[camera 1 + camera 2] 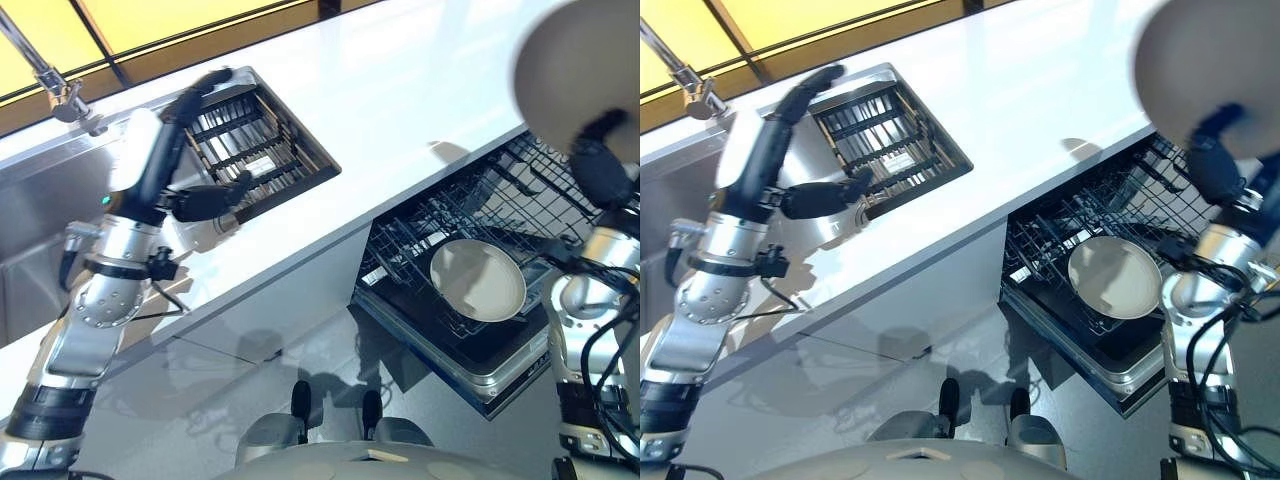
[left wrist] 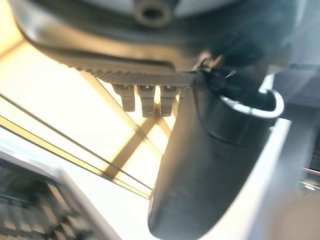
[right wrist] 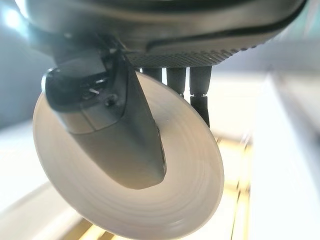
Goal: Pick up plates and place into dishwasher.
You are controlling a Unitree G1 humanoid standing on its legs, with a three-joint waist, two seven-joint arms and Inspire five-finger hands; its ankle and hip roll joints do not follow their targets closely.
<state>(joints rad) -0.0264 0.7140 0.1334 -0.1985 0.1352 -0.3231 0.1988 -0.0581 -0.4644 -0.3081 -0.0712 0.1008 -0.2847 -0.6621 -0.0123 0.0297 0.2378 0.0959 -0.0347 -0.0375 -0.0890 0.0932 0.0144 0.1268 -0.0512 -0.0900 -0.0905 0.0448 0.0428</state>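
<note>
Left eye view: one plate (image 1: pixel 478 279) lies in the dishwasher (image 1: pixel 470 300) rack. Right hand (image 3: pixel 120 130) pinches a second plate (image 3: pixel 190 190) above it, not yet placed. Left hand (image 1: pixel 185 165) hangs spread, empty, over the sink rack (image 1: pixel 255 140).

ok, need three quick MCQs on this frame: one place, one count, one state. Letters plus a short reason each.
1. Where does the loose plate lie?
A. in the sink
B. on the counter
C. in the dishwasher rack

2. How many plates show in all?
A. one
B. two
C. four

3. What is the right hand doing?
A. pinching a plate
B. hanging open, holding nothing
C. pressing the faucet

Answers:
1 C: it rests flat in the rack of the open dishwasher.
2 B: one in the rack, one held plate raised at upper right.
3 A: thumb and fingers clamp the plate between them; the left hand is open by the sink.
</note>
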